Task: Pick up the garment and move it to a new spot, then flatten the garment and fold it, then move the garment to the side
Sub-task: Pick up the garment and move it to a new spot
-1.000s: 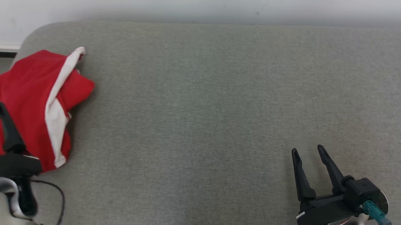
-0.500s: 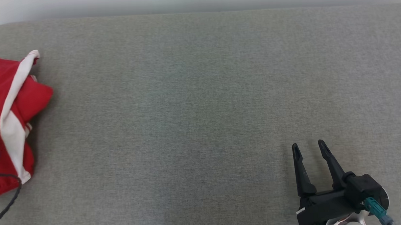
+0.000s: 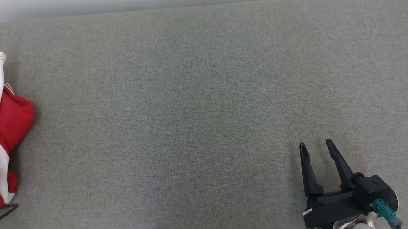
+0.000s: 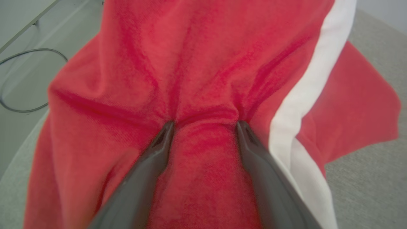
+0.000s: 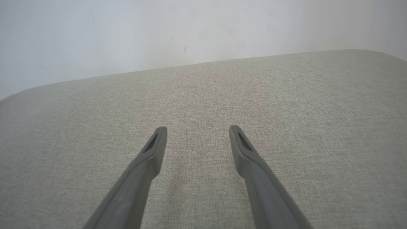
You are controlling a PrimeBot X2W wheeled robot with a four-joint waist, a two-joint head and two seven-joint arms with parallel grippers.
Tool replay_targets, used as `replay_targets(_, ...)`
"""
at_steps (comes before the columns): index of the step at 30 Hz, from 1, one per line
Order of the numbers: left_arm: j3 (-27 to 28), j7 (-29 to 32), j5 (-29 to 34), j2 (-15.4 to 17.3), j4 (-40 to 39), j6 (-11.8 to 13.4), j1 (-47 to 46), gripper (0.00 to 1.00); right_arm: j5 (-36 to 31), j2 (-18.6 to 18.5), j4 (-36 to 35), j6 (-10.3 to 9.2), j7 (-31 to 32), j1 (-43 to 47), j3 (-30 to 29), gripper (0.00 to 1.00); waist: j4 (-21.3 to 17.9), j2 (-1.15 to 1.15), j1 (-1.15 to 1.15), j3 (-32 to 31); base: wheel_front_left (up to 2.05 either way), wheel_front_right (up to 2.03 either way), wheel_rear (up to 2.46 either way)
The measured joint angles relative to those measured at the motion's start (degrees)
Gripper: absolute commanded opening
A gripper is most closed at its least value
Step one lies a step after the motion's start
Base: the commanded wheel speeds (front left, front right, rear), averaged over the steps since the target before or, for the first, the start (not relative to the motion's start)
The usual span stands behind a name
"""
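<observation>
Grey fabric surface (image 3: 203, 94); pale wall (image 5: 127, 31) behind; pale floor (image 4: 28, 79).

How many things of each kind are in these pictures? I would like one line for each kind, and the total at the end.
Garment, red with a white stripe: 1
Grippers, both open: 2 (left gripper, right gripper)
Grey padded surface: 1
Cable on the floor: 1
Total: 5
</observation>
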Motion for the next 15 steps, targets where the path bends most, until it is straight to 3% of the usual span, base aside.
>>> replay_targets(2,-0.82,0.49,0.7,0.07,0.57,0.33,-0.36,1.0,-0.2,0.0,-0.08,0.0,0.0,0.0,-0.2,1.0,0.02,0.0,0.0,0.12,0.0,0.0,0.0)
replay_targets(3,-0.88,0.34,0.71,-0.05,0.69,0.51,-0.68,0.42,-0.32,0.0,-0.09,0.0,0.0,0.0,-0.25,1.0,0.08,0.0,0.0,0.12,0.0,0.0,0.0)
replay_targets(4,-1.16,-0.25,0.91,-0.18,0.7,0.87,-0.8,0.0,-0.38,0.0,-0.09,0.0,0.0,0.01,-0.33,1.0,0.18,0.0,0.0,0.08,0.0,0.0,0.0)
replay_targets(15,-2.13,-11.43,2.48,0.67,-1.81,0.25,-3.49,0.0,-0.75,-0.01,0.19,0.0,-0.01,1.02,-0.9,1.0,2.16,0.0,0.0,-2.27,0.0,0.0,0.0)
